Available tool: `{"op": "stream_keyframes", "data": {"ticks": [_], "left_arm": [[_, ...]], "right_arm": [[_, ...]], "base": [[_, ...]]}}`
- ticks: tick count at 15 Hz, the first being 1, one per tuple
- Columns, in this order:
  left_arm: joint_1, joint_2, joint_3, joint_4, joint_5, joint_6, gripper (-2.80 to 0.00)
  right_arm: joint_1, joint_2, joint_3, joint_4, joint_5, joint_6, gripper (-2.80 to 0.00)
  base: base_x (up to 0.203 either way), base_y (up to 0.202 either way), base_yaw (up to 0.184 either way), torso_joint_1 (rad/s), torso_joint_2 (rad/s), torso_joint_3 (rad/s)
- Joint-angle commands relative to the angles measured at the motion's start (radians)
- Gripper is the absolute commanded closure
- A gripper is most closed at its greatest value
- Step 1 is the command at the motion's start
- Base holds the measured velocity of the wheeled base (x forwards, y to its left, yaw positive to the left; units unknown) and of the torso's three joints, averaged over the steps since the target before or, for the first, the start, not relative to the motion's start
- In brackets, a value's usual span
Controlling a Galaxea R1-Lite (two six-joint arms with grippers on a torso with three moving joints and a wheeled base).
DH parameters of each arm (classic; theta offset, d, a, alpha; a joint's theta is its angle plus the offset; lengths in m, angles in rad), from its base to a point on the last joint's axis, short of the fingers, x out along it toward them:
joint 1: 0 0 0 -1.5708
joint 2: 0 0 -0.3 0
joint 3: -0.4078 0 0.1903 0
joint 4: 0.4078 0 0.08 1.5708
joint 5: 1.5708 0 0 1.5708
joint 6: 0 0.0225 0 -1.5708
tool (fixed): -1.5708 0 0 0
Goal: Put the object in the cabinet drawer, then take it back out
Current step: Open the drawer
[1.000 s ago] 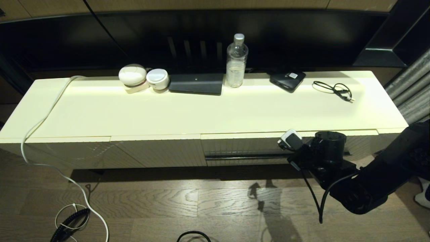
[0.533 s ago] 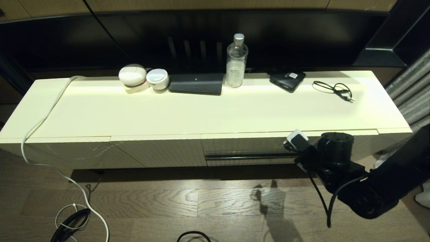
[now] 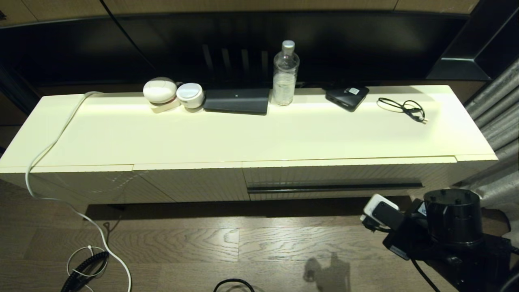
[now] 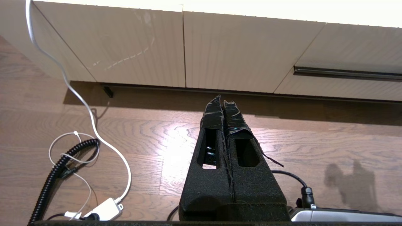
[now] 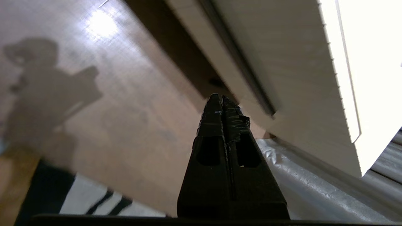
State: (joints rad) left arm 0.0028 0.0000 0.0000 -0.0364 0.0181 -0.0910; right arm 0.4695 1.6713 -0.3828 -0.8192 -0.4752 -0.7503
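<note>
Drawer (image 3: 336,178) shut, umbrella not in view — prob. inside, can't tell.

Drawer's handle groove (image 3: 334,187) runs left-right along the front; my right claw (image 5: 221,99) sits low by the floor, below and just right of the groove's right end, fingers pressed together, holding nothing. Right arm's nearer — left claw (image 4: 222,103) is also clenched and empty, off to the drawer's left over the floor.
</note>
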Motion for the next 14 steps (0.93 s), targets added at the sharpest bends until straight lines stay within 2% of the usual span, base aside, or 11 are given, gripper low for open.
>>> {"op": "stream_keyframes", "data": {"ticks": [1,4,5,7,8,11,14], "left_arm": [[0.0,-0.002,0.0,0.0,0.0,-0.001,0.0],[0.0,-0.002,0.0,0.0,0.0,-0.001,0.0],[0.0,-0.002,0.0,0.0,0.0,-0.001,0.0],[0.0,-0.002,0.001,0.0,0.0,-0.001,0.0],[0.0,-0.002,0.0,0.0,0.0,-0.001,0.0],[0.0,-0.002,0.0,0.0,0.0,-0.001,0.0],[0.0,-0.002,0.0,0.0,0.0,-0.001,0.0]], "right_arm": [[0.004,-0.171,0.036,0.128,-0.023,-0.003,0.0],[-0.032,-0.276,0.061,0.227,-0.046,0.006,0.0],[-0.046,-0.321,0.077,0.254,-0.038,0.002,0.0],[-0.085,-0.395,0.088,0.392,-0.009,-0.013,0.0],[-0.113,-0.428,0.092,0.455,0.027,-0.017,0.0],[-0.206,-0.512,0.104,0.587,0.299,-0.039,0.0],[-0.289,-0.539,0.121,0.641,0.459,-0.104,0.0]], "base": [[0.0,0.0,0.0,0.0,0.0,0.0],[0.0,0.0,0.0,0.0,0.0,0.0],[0.0,0.0,0.0,0.0,0.0,0.0],[0.0,0.0,0.0,0.0,0.0,0.0],[0.0,0.0,0.0,0.0,0.0,0.0],[0.0,0.0,0.0,0.0,0.0,0.0],[0.0,0.0,0.0,0.0,0.0,0.0]]}}
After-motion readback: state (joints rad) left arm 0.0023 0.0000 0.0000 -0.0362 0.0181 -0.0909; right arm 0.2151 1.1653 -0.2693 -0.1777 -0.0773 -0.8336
